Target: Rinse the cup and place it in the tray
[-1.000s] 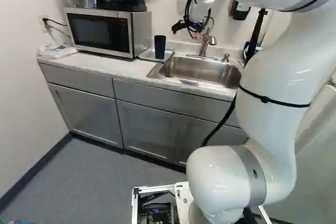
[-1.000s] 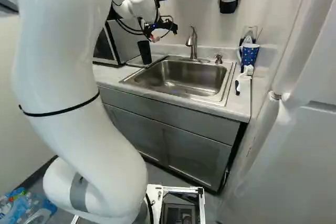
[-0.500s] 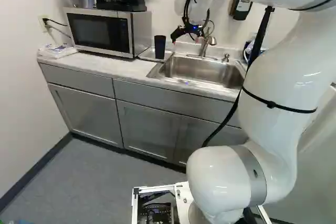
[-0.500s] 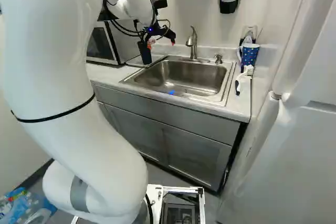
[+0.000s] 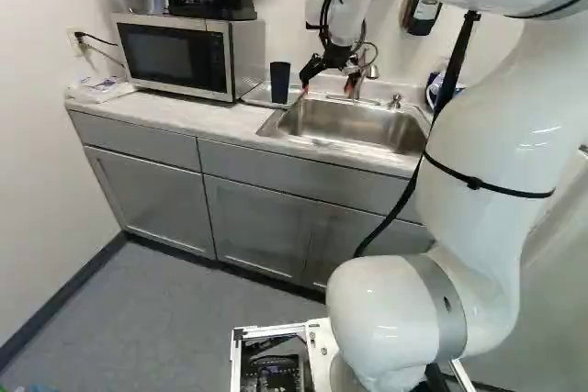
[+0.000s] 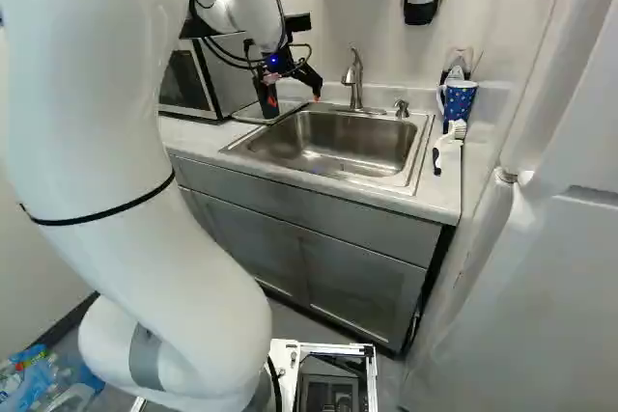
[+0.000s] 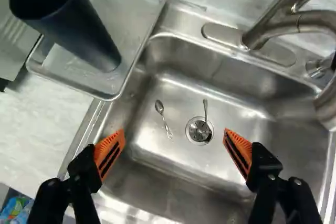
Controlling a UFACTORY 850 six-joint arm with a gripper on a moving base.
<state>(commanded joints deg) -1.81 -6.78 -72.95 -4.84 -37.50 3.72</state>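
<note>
Orange pads [image 7: 111,151] are facing each other across a broad gap; the jaws are standing wide and holding nothing, and are hanging above the sink [image 7: 218,59]. The dark cup [image 7: 86,35] is standing upright in the metal tray [image 7: 128,6], ahead of the jaws and off to one side, outside their span. Whether it is awaiting its rinse, these views are leaving undetermined.

Assessment: the step in hand is appearing to be an approach to the utensils in the sink. For any later grasp of the cup, sound practice is calling for shifting the jaws sideways over the tray, turning them to straddle the cup, and lowering them so that both pads are meeting its wall at mid-height. A pad catching the rim is risking a topple; the cup's slick-looking, tapering side is calling for a firm, level squeeze. During any carry, the faucet [image 7: 273,22], ahead of the jaws on the side away from the cup, is needing clearance.

Containers: the tray is holding the cup; whether the cup is containing anything, its dark interior is not revealing. The sink is holding two items, both lying ahead of the jaws within their span: a spoon [image 7: 159,107] on the basin floor, and a second utensil [image 7: 205,109] reaching over the drain [image 7: 197,131].
</note>
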